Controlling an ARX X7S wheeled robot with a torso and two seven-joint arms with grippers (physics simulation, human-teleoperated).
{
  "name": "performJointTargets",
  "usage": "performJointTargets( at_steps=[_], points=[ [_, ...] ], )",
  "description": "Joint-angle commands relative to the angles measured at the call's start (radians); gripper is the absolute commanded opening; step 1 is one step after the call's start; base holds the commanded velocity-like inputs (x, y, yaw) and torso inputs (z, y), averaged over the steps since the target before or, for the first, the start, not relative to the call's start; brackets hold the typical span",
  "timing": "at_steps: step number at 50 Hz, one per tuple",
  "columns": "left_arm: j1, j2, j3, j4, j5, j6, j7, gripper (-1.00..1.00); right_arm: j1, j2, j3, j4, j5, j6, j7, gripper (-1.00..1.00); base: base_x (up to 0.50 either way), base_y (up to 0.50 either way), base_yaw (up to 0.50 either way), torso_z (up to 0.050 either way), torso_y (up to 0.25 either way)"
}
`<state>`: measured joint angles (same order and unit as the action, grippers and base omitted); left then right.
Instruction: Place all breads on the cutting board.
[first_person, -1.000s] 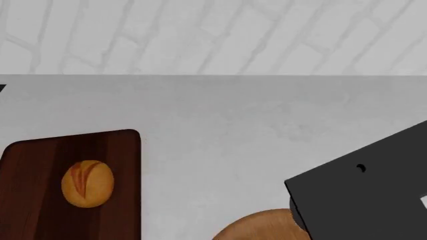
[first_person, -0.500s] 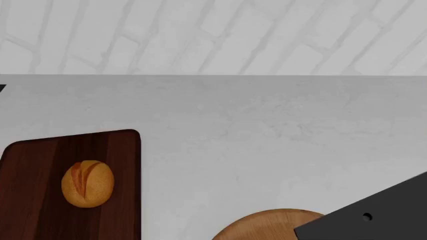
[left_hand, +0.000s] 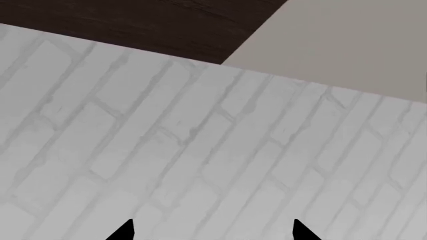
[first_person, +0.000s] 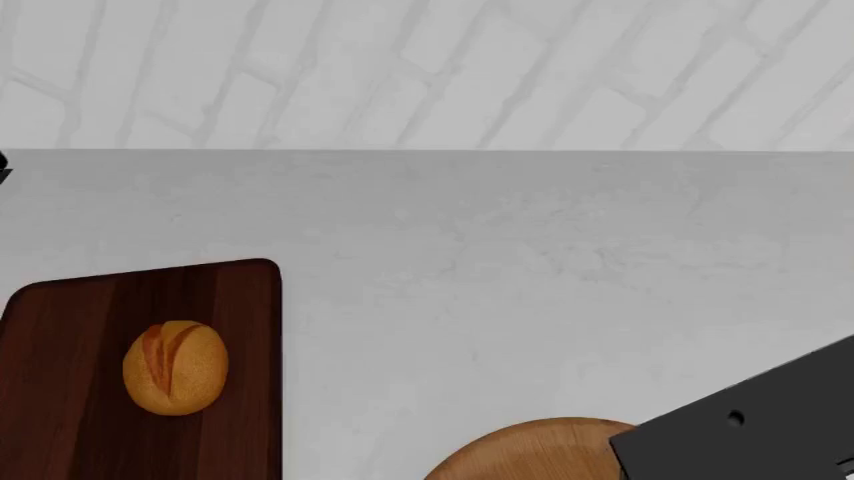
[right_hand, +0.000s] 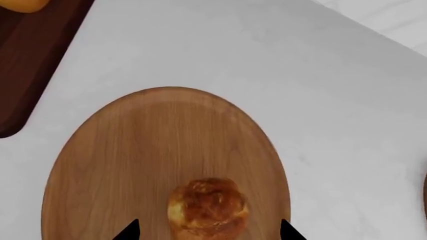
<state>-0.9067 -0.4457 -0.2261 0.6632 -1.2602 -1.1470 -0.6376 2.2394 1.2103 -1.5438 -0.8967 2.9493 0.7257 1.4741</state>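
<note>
Since the smooth slashed roll (first_person: 175, 367) already lies on the cutting board (first_person: 80, 330), near that board's right-hand edge in the head view, one bread is done. It has not shifted over the last second.

The crusty roll (right_hand: 207, 207) sits on the round wooden plate (right_hand: 133, 150), toward the plate's near end as the right wrist camera sees it. The right gripper (right_hand: 208, 231) hangs above it, its two dark fingertips spread apart with the roll between and below them. Not touching, as far as can be told. Nothing held.

Change: a second ago the right arm (first_person: 761, 425) blocked much of the lower right of the head view; it has since dropped low toward the corner, uncovering more of the plate's rim. Reads as the arm settling over the crusty roll for a pick.

Left gripper (left_hand: 212, 232): only two fingertip points show, set well apart, facing a white brick wall (left_hand: 200, 150). Empty, and idle for this step by the look of it.

Board and plate lie apart on the pale counter (first_person: 507, 260), bare surface between. Judgement: halfway; remaining job is descend, close on the crusty roll, carry it left to the board.
</note>
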Motion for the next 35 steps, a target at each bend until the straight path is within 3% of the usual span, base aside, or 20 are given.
performJointTargets(
  at_steps=[1, 14, 20, 29, 35],
  points=[
    [0.006, -0.002, 0.015, 0.002, 0.007, 0.008, -0.001, 1.0, -0.086, 0.04, -0.016, 0.025, -0.119, 0.03, -0.084, 1.0, 0.0, 0.0, 0.0, 0.0, 0.0],
    [0.016, 0.0, 0.051, -0.014, 0.065, 0.038, 0.034, 1.0, -0.153, 0.091, -0.022, 0.046, -0.226, 0.049, -0.168, 1.0, 0.0, 0.0, 0.0, 0.0, 0.0],
    [-0.001, -0.024, 0.001, 0.021, -0.069, -0.01, -0.059, 1.0, -0.196, 0.096, -0.025, 0.058, -0.293, 0.024, -0.224, 1.0, 0.0, 0.0, 0.0, 0.0, 0.0],
    [0.002, -0.002, 0.08, -0.027, 0.081, 0.05, 0.033, 1.0, -0.245, 0.128, -0.033, 0.064, -0.368, 0.009, -0.283, 1.0, 0.0, 0.0, 0.0, 0.0, 0.0],
    [0.002, -0.008, 0.074, -0.02, 0.063, 0.045, 0.023, 1.0, -0.261, 0.148, -0.036, 0.061, -0.386, 0.006, -0.302, 1.0, 0.0, 0.0, 0.0, 0.0, 0.0]
  ],
)
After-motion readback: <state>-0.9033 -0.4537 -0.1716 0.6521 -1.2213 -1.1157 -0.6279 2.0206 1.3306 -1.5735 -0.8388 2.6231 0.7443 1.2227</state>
